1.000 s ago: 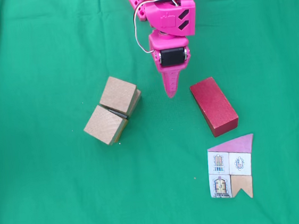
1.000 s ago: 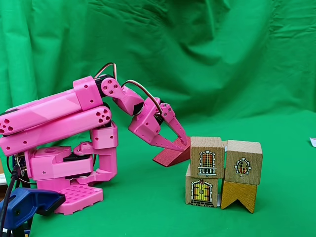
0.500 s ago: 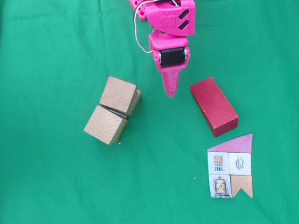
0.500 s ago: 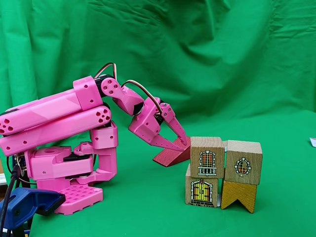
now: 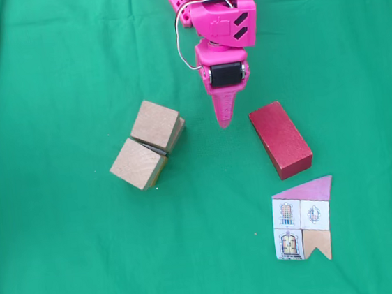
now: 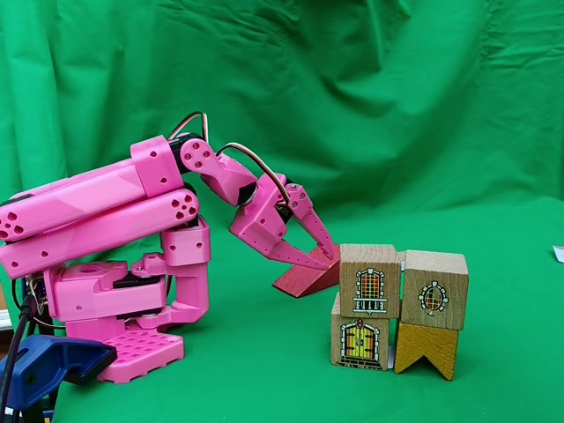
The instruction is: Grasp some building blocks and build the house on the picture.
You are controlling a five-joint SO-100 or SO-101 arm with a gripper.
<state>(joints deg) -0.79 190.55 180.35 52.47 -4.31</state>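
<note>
Landmark: the red brick [image 5: 281, 139] is lying flat on the green cloth [image 5: 67, 259], long axis slanting, seen from above in a fixed view; in the side-on fixed view its end [image 6: 304, 280] is showing behind the printed blocks.
Gripper [image 5: 225, 121]: pink, pointing down at the cloth just left of the brick's upper end in the top-down fixed view, not touching it; the fingers are slightly apart, gripping nothing. In the side-on fixed view the tips are in front of the brick.
Light-brown cubes [image 5: 147, 153]: two, touching each other corner to side, sitting well to the left of the brick.
Picture [image 5: 304, 218]: flat house card lying just below the brick's lower end, pink roof on top, near but apart from it.
Printed blocks [image 6: 398, 306]: four, standing two on two in front of the brick in the side-on fixed view.
</note>
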